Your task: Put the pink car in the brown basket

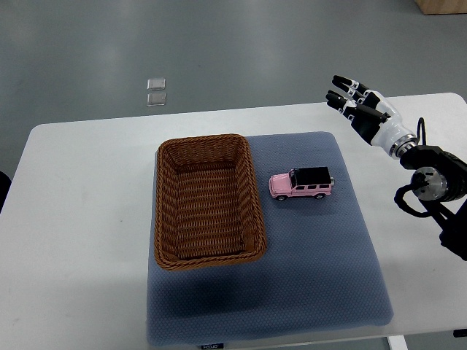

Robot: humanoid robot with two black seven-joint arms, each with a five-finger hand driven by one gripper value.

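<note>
the fingers (343, 92) of the right hand (363, 106) were spread apart and stretched out toward the upper left of the frame, with nothing between them. the hand was white with black finger segments, and it hovered at the upper right of the frame, over the far edge of the white table (80, 197), just past the upper right corner of the blue-grey mat (321, 270). its arm (430, 182) came in from the right edge of the frame, a black jointed section with a cable loop showing at mid height on that side.

the pink car (300, 183), with a black roof and dark windows, sat on the mat a little right of the frame's centre. it stood on its wheels, its length running left to right. it was just beside the right wall of the brown basket (252, 191), not touching it, and well apart from the hand, which was above and to the right of it in the frame.

the basket was a woven rectangle, standing upright on the left part of the mat, its long sides running up and down the frame.

two small clear squares (156, 91) lay on the grey floor (241, 51) in the upper left of the frame, beyond the table.
</note>
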